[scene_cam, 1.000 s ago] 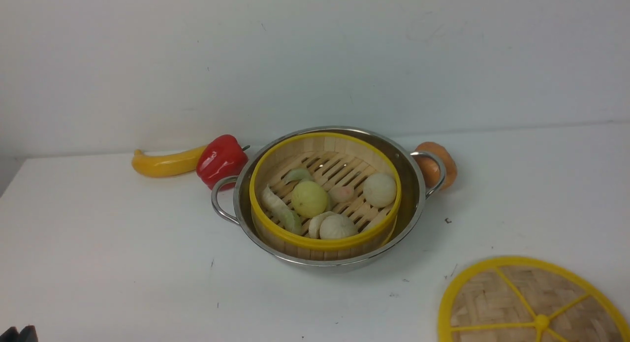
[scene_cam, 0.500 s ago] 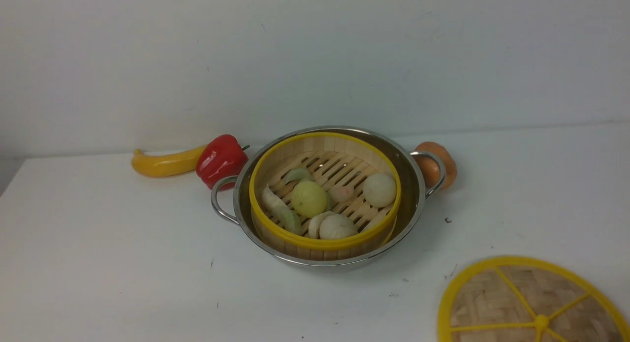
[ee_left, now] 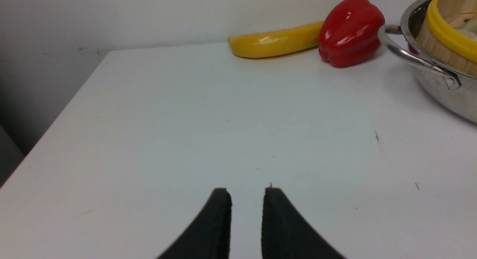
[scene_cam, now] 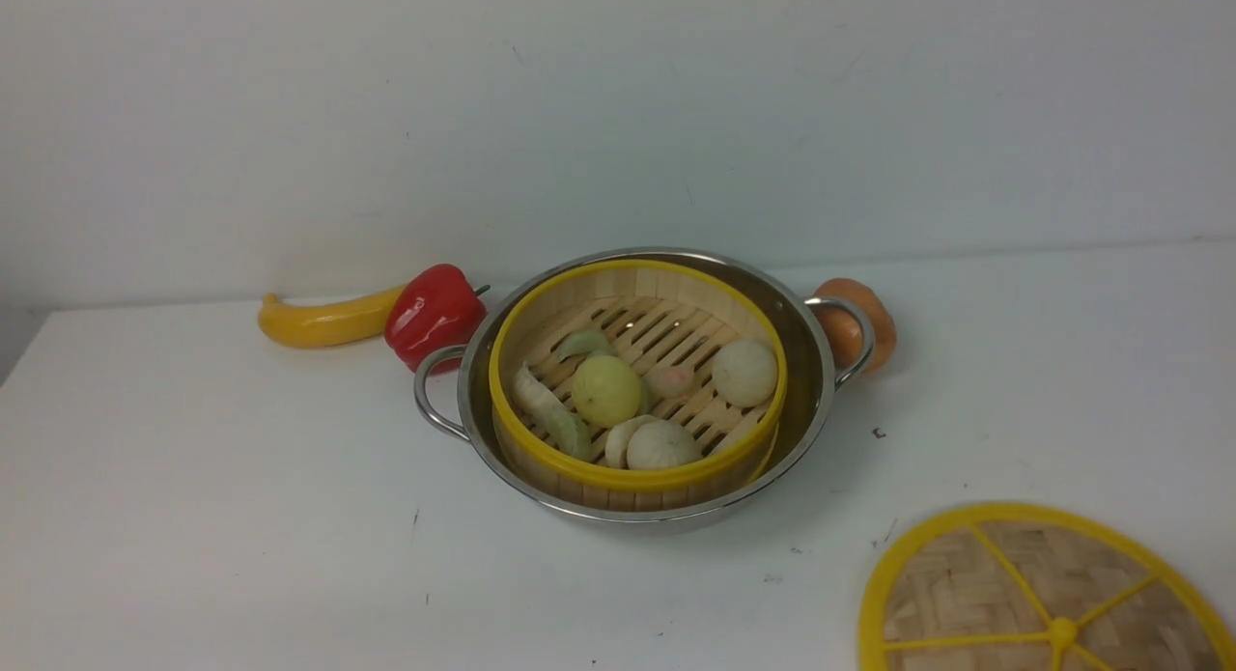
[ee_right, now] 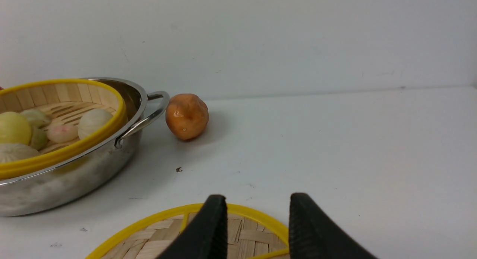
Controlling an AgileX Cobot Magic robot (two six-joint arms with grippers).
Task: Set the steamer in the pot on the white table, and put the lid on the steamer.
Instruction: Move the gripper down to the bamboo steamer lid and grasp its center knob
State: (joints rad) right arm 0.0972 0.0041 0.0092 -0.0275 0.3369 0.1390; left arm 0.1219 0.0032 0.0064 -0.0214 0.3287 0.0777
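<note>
"Steamer (scene_cam: 632,479) – where is it, from the front?"

"Inside the pot (scene_cam: 811,362), with buns (scene_cam: 744,372) on its slats. The pot stands on the white bench (scene_cam: 193,478). The lid (scene_cam: 975,584) lies flat on the bench, right of the pot and nearer the robot."

"Left wrist view?"

"Left fingers (ee_left: 223,203) a little apart, nothing between them, over bare bench left of the pot. A red pepper (ee_left: 350,31) sits just beside the pot."

"Right wrist?"

"Right fingers (ee_right: 216,210) apart and empty – over the lid's rim."
</note>
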